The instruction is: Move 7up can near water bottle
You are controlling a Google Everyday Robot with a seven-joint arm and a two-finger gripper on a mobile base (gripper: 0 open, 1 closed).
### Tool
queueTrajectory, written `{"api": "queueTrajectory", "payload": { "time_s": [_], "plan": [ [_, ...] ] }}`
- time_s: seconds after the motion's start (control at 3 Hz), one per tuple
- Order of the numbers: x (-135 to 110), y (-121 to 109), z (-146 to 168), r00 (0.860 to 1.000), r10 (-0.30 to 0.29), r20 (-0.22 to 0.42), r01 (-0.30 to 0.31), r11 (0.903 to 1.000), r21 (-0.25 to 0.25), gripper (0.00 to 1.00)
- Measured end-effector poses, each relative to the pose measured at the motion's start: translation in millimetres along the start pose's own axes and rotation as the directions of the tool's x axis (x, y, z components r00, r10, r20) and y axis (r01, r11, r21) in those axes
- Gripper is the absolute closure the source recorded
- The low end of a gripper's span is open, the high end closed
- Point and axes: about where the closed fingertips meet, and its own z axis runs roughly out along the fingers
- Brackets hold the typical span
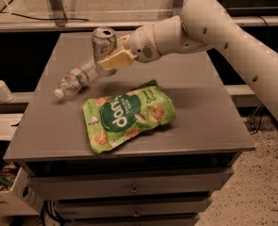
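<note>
A white robot arm reaches from the right across a grey table (200,102), its gripper (105,55) clamped on the 7up can (103,40), held roughly upright above the far left part of the tabletop. The water bottle (77,78) lies on its side just below and left of the can, with a green snack bag (129,114) nearer the front

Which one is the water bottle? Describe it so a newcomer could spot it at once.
Start at the grey table. On its left half, behind the green bag, the water bottle lies on its side, white cap toward the front left. The gripper holds the 7up can at its far end. The bottle alone is clear and crinkled, with a red-and-white label.
</note>
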Motion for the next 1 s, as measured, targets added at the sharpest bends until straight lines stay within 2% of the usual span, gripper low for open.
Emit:
{"api": "queueTrajectory", "payload": {
  "time_s": [0.33,1.0],
  "plan": [
    [8,-3,20,0.999,-0.009,-0.034,0.009,0.9999,0.004,1.00],
    [41,-19,42,0.996,0.003,-0.094,0.000,0.9993,0.037,1.00]
  ]
}}
